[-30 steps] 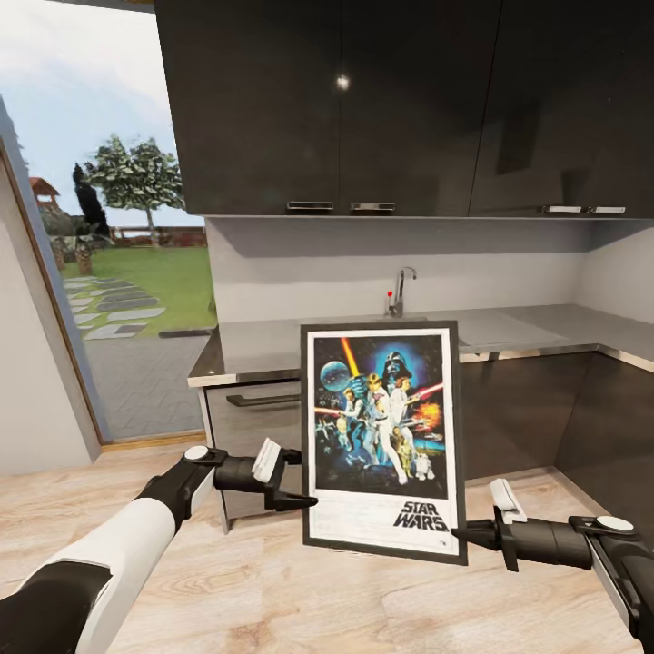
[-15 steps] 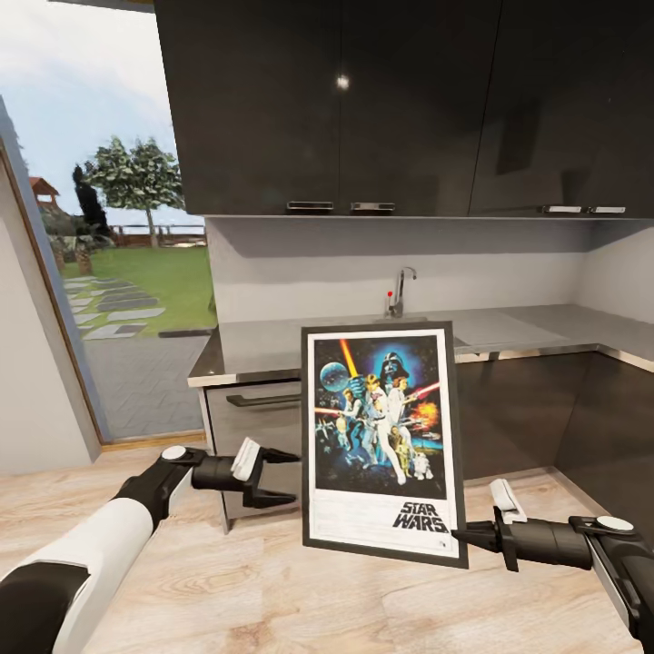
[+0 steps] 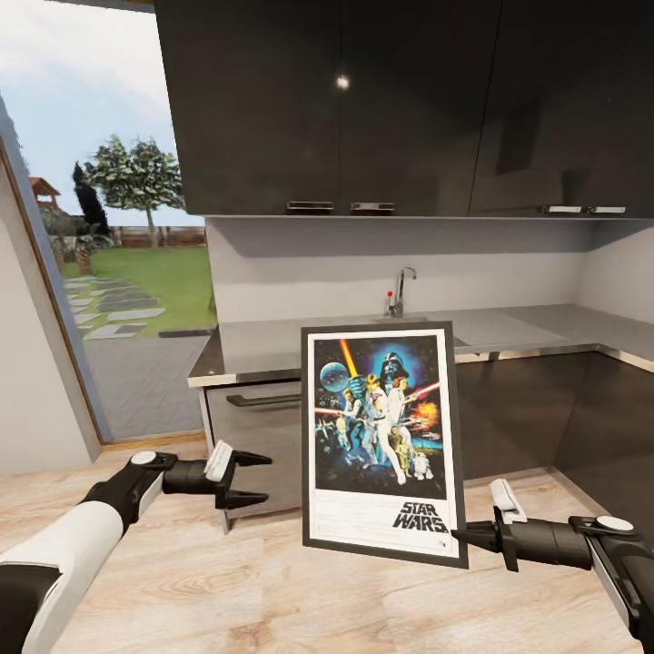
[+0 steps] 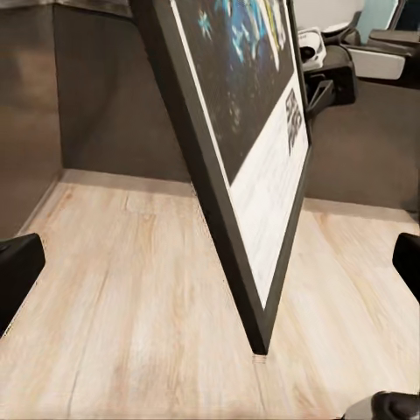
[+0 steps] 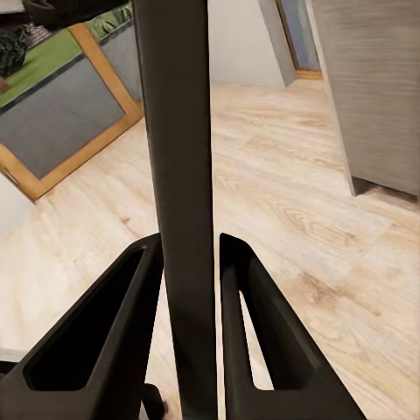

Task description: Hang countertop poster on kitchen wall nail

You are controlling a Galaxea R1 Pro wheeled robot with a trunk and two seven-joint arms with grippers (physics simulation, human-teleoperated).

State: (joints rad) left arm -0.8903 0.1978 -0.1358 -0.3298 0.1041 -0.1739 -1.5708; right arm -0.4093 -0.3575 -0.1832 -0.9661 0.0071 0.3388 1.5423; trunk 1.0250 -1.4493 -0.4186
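Now the right claw [image 3: 460, 536] clamps the poster [image 3: 380, 442] upright, while the left claw [image 3: 257, 479] gapes, apparently clear.

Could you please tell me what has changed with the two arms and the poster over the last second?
The left gripper has let go of the poster's left edge and drawn back to the left, its fingers now open and well clear of the frame. The poster has barely moved. The right gripper stays shut on the poster's lower right corner, holding it upright in front of the countertop; the camera has not moved.
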